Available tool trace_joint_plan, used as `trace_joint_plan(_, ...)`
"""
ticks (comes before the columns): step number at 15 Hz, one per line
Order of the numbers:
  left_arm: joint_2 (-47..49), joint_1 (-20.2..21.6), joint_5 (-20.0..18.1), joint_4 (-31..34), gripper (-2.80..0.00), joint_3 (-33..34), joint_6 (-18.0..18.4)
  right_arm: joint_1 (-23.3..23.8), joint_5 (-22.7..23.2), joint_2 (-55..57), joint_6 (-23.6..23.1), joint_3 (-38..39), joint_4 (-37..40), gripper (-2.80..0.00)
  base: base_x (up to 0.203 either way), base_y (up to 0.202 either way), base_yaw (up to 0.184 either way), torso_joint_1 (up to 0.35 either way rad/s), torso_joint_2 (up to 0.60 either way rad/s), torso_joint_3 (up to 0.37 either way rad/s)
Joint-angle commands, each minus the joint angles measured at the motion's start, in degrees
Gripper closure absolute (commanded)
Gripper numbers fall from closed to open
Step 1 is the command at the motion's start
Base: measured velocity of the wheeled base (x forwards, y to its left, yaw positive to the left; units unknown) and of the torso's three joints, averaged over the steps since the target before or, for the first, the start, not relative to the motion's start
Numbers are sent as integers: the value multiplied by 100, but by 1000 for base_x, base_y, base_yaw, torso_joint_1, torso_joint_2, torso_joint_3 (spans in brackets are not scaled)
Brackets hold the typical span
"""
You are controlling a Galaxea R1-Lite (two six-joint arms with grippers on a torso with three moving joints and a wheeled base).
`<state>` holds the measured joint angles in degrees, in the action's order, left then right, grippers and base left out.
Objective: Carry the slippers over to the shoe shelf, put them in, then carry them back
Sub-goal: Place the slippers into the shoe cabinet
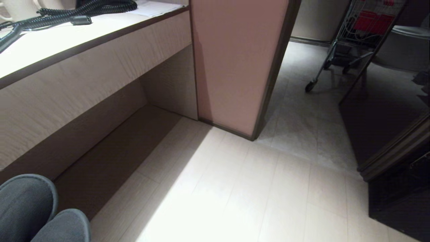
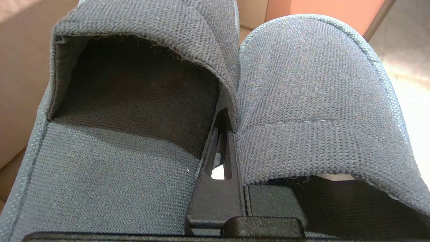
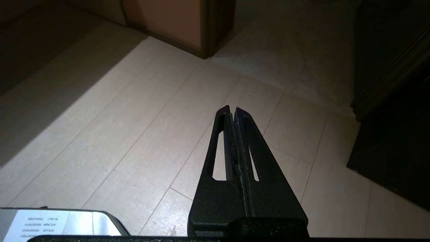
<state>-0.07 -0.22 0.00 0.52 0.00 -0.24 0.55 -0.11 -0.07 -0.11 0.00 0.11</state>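
- While the left gripper (image 2: 224, 134) carries the slippers (image 2: 215, 101), its two black fingers (image 2: 231, 158) sit pressed close together between the pair, clamped on the inner fabric edges where the two slippers meet.
- Two slippers are counted: both grey-blue woven fabric, one showing its dark foot opening and the other its wide upper band, lying side by side and touching.
- From the head view the slippers' two rounded toes (image 1: 37, 211) show at the lower left corner, raised above the floor and just beside the shoe shelf.
- That shoe shelf (image 1: 111, 151) is one low, wide open cubby under the long beige counter (image 1: 67, 37), ending at a vertical divider panel (image 1: 171, 84); the slippers are not inside it.
- Over the pale plank floor (image 3: 134, 117) hangs the right gripper (image 3: 232, 109), its two fingers (image 3: 250, 151) shut tight against each other with nothing between them.
- One black coiled cord (image 1: 77, 11) lies on the counter, with one sheet of paper (image 1: 154, 7) beside it.
- One pinkish wall panel (image 1: 235, 64) stands right of the cubby, and one wire shopping cart (image 1: 356, 37) stands well beyond it on the floor.
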Motion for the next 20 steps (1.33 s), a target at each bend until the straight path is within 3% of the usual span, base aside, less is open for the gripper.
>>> trace_joint_plan(1,7,-4,0,0,0,9,-2,-2,2,-10,-7,0,7,0,0,0,0,2,4,209)
trace_joint_plan(20,-1,-4,-9,0,0,9,7,-2,-7,-10,-7,0,7,0,0,0,0,3,3,188)
